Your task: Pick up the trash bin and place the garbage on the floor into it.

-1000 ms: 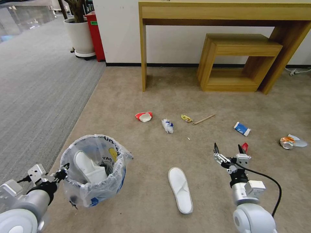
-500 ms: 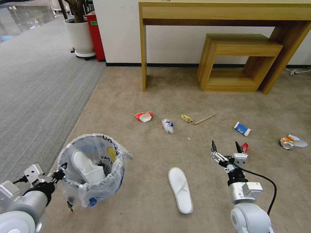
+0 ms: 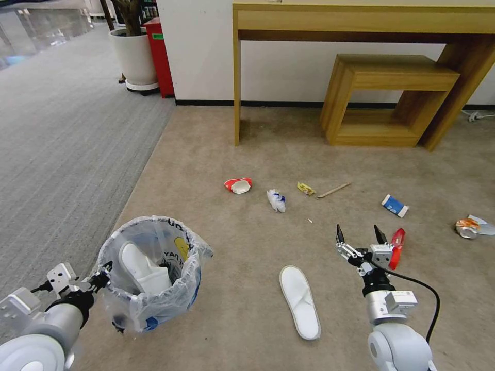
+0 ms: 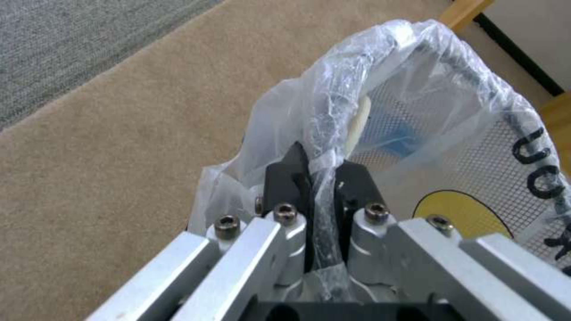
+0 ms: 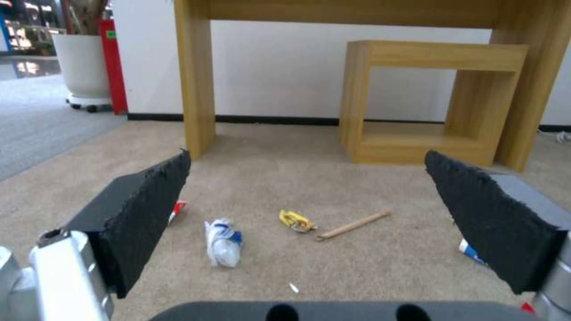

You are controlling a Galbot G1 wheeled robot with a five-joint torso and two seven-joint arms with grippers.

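Left gripper (image 4: 321,178) fingers pinch bin (image 3: 154,268) rim; right gripper (image 3: 359,238) fingers spread above floor (image 3: 247,154), slipper (image 3: 300,301) beside them.

The small round trash bin lined with a crinkled clear plastic bag (image 3: 154,273) stands at the near left of the beige short-pile carpet floor (image 3: 247,139), with one white slipper (image 3: 140,268) inside it. The left gripper (image 3: 103,274) clamps the bin's left rim. The second white slipper (image 3: 300,301) lies on the floor right of the bin. The right gripper (image 3: 359,238), jaws apart, sits right of that slipper, with a red packet (image 3: 396,248) just beside it on the right. Farther back, from left to right, lie a red-white paper bowl (image 3: 238,185), a crumpled white-blue wrapper (image 3: 276,200), a yellow wrapper (image 3: 306,188), a wooden stick (image 3: 333,190) and a blue-white carton (image 3: 395,205). Behind them against the wall stands a wooden console table (image 3: 361,20), with a smaller wooden bench (image 3: 392,77) under it.
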